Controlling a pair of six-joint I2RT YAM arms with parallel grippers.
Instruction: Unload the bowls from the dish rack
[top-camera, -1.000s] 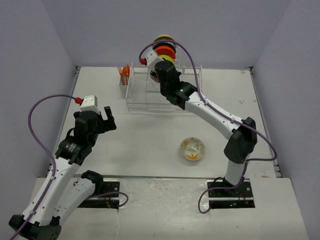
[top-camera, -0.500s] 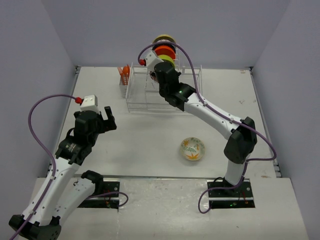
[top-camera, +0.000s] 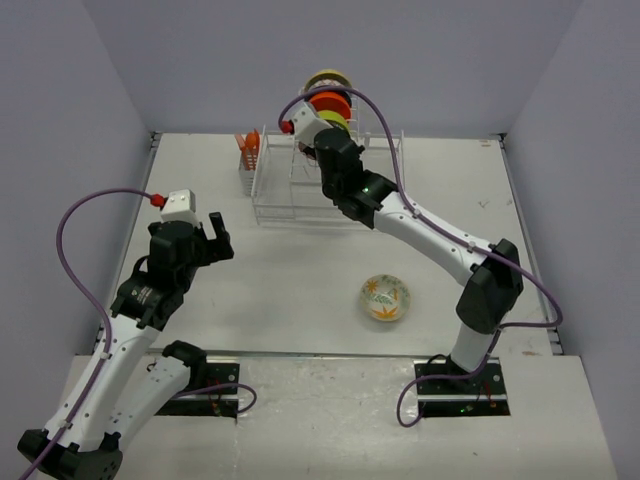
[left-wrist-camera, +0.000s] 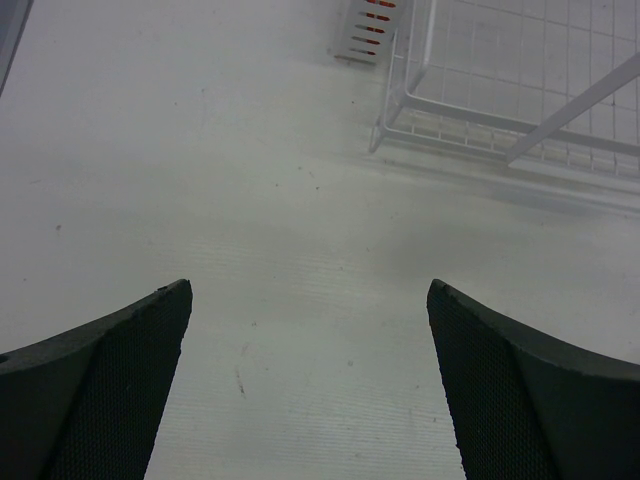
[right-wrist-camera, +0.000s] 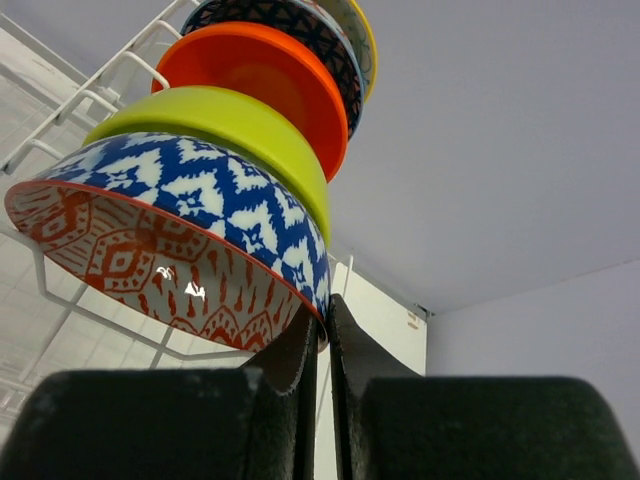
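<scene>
In the right wrist view my right gripper (right-wrist-camera: 322, 310) is shut on the lower rim of a patterned bowl (right-wrist-camera: 170, 240), red and white inside, blue and white outside. Behind it stand a lime green bowl (right-wrist-camera: 230, 125), an orange bowl (right-wrist-camera: 260, 70), a dark blue patterned bowl (right-wrist-camera: 290, 20) and a yellow-edged one (right-wrist-camera: 362, 35), all on edge in the dish rack (right-wrist-camera: 100, 80). From above, the right gripper (top-camera: 312, 150) reaches into the rack (top-camera: 275, 195). A leaf-patterned bowl (top-camera: 385, 298) sits on the table. My left gripper (top-camera: 215, 235) hangs open over bare table, fingers (left-wrist-camera: 120, 370) wide apart.
Orange utensils (top-camera: 248, 148) stand in the small cup at the rack's left end. The rack's near corner (left-wrist-camera: 500, 120) and the cup (left-wrist-camera: 365, 30) show ahead of the left gripper. Walls close in the table on three sides.
My right gripper's jaws have closed onto the patterned bowl's rim, and the right arm has shifted slightly. The left arm has not moved.
</scene>
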